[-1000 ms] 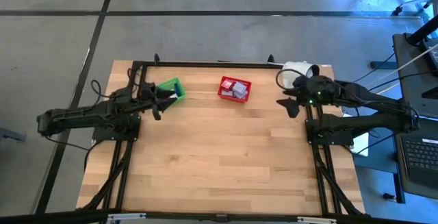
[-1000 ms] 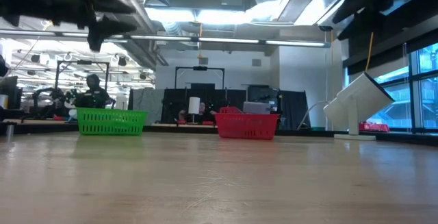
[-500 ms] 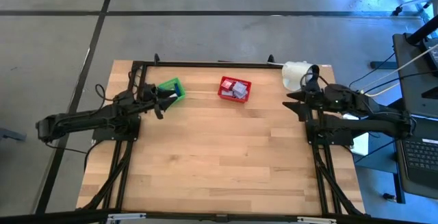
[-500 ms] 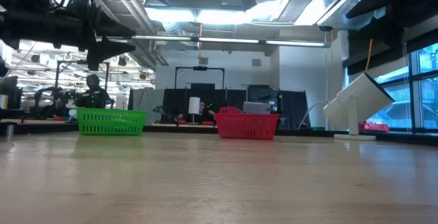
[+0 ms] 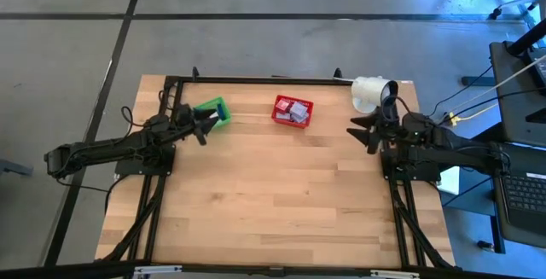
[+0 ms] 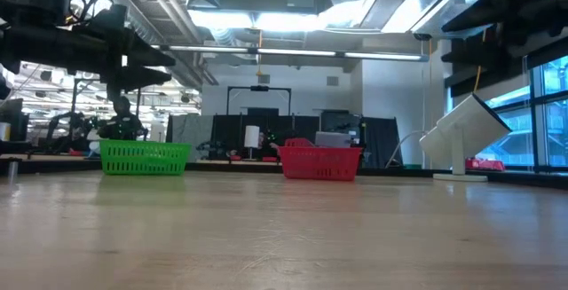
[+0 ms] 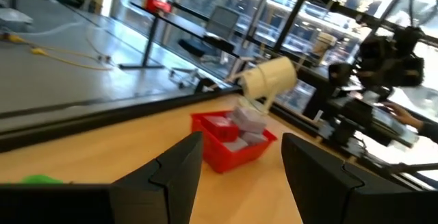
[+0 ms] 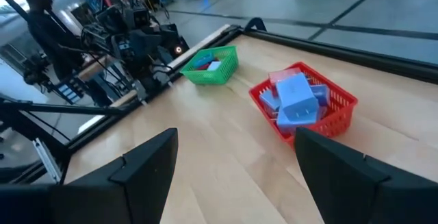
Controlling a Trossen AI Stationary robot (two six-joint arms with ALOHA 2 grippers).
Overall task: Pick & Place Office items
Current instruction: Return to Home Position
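1. Presently, office items (image 8: pixel 294 99): smooth, boxy blocks, pale blue and lavender, heaped at mixed angles in the red mesh basket (image 8: pixel 333 116). The top block lies tilted, and the long axes do not agree.
2. Further pieces, blue and red, lie in the green mesh basket (image 8: pixel 222 70).
3. Baskets: apart, along the far edge of the planked wooden worktop (image 5: pixel 273 194).
4. Left jaws: spread, raised just beside the green basket.
5. Right jaws: spread, raised at the worktop's right edge.

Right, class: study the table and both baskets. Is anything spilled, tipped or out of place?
Nothing stands out. The green basket and red basket stand upright, the office items lie inside them, and the left gripper and right gripper hang open and empty.
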